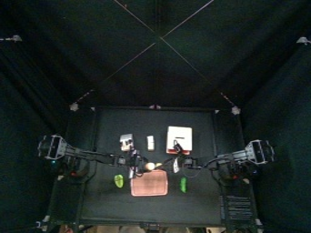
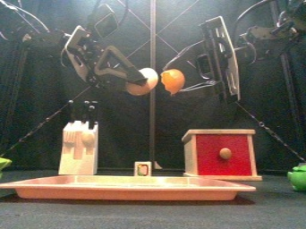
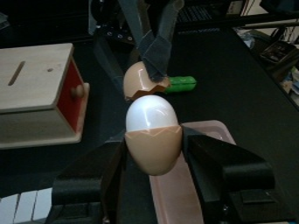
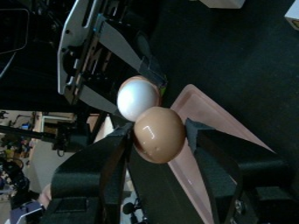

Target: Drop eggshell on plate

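The pink plate (image 1: 152,185) lies at the table's front middle and fills the foreground of the front view (image 2: 120,187). Both grippers hang close together above it. My left gripper (image 2: 139,82) is shut on a tan eggshell half with a white egg (image 3: 152,112) sitting in it. My right gripper (image 2: 178,82) is shut on the other tan eggshell half (image 4: 159,133), right beside the white egg (image 4: 138,94), touching or nearly so. The plate also shows below in the right wrist view (image 4: 222,131).
A wooden box with a red front (image 2: 221,152) stands behind the plate on the right, a white wooden block (image 2: 79,148) on the left, and a small cube (image 2: 143,167) between them. Green pieces (image 1: 119,181) (image 1: 184,184) lie at the plate's two sides.
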`<state>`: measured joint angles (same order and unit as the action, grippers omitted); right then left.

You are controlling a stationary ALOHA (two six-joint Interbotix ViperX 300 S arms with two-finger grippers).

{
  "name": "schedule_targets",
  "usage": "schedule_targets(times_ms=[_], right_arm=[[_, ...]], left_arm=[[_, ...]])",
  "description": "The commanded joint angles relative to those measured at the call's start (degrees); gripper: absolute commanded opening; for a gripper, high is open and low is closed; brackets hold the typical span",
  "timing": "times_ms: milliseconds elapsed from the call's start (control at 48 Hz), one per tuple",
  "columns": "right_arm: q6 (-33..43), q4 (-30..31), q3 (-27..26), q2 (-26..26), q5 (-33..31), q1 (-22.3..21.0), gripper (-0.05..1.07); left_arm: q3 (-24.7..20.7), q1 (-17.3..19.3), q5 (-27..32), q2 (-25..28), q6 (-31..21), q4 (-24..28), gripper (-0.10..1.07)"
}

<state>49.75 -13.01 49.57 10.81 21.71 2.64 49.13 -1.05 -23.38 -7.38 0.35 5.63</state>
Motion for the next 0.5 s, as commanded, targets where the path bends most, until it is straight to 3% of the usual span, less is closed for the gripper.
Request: schedule_targets(times_ms=[0,271,479], right_arm=[[0.09,-0.09,-0.53,1.67,0.18,0.00,0.83],[2.55,-0.26,-0.79,2.37,0.00,0.97,0.83],[2.55,-1.93,-1.85,1.32,-0.09,4.39,0.83]], left_arm=[[-0.97,0.09,-0.35,-1.05,0.09,0.18,0.53],[-0.79,0.09,-0.35,-1.05,0.00,0.18,0.53],[0.62,-0.26,-0.35,-2.20,-0.09,0.18,0.53]])
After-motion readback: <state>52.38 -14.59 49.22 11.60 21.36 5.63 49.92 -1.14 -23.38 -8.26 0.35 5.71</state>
